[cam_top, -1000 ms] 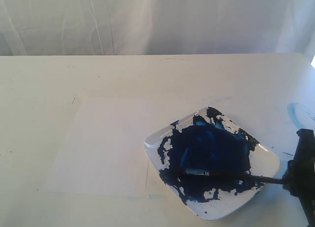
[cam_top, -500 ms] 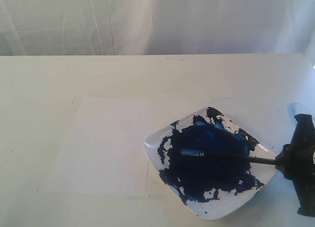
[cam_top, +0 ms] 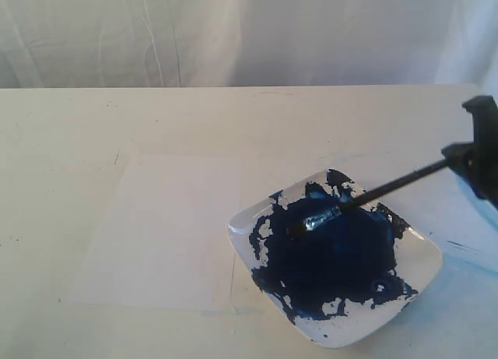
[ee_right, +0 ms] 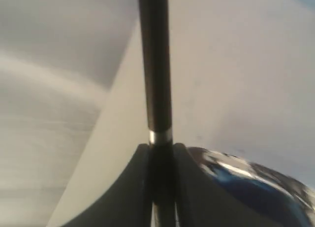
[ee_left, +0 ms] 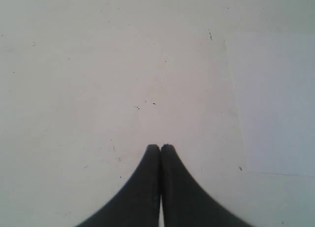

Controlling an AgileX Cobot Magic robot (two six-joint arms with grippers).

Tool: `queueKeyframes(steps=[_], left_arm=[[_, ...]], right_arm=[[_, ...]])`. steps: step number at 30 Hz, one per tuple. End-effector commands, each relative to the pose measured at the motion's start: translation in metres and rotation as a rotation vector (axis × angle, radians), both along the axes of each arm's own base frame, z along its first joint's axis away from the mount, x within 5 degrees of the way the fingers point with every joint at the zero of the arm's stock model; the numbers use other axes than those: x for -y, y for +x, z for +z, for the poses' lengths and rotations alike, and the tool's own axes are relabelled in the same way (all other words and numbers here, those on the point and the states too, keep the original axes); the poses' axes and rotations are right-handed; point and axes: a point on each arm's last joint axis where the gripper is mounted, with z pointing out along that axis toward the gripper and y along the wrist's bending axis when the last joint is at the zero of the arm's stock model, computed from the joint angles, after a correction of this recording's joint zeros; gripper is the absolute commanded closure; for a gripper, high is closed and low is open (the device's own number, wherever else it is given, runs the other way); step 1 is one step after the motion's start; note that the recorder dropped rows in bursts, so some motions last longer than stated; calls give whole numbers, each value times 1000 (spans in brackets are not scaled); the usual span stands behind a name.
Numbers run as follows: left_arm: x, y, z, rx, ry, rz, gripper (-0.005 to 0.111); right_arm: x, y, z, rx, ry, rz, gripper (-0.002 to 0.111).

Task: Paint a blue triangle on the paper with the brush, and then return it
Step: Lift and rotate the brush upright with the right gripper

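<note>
- Up and away has gone the black right pincer (cam_top: 476, 153) in the last second. The long thin black-handled paintbrush (cam_top: 381, 190) now slopes down from it, with its bristles out ahead of the tips over the dark blue paint (cam_top: 334, 254) in the white square plate (cam_top: 420, 254).
- That pincer is clamped partway along the handle.
- I can't quite tell whether the bristles touch the paint or hang just above it.
- The large white sheet of paper (cam_top: 167, 227) lies well beyond the brush tip, on the far side of the plate from this pincer. Nothing is painted on it yet.
- The black left pincer (ee_left: 161, 147) has its tips pressed together on nothing, above the bare cream table (ee_left: 88, 64).
- Held partway along the handle, the brush could swivel in the grip once it is pressed down, and the strokes would wander.
- Heavily loaded bristles may drip on the table or paper on the way over.
- Nothing pins the sheet, so a dragging stroke could slide it.
</note>
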Motion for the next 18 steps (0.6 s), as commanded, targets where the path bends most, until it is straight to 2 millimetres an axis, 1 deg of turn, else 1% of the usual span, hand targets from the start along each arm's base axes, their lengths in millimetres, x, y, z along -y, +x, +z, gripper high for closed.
queueKeyframes(steps=[1,4,8,13,14,18], left_arm=[[0,0,-2,-3,-6,-4,107],[0,0,-2,-3,-6,-4,107],[0,0,-2,-3,-6,-4,107],[0,0,-2,-3,-6,-4,107],[0,0,-2,-3,-6,-4,107],[0,0,-2,-3,-6,-4,107]], right_arm=[[-8,10,37,348,-144,192,108],[-10,13,48,430,-201,228,108],[-14,14,54,489,-312,302,108],[-23,11,57,549,-474,486,108],[-28,9,59,601,-544,582,108],[-34,5,61,682,-619,694,108]])
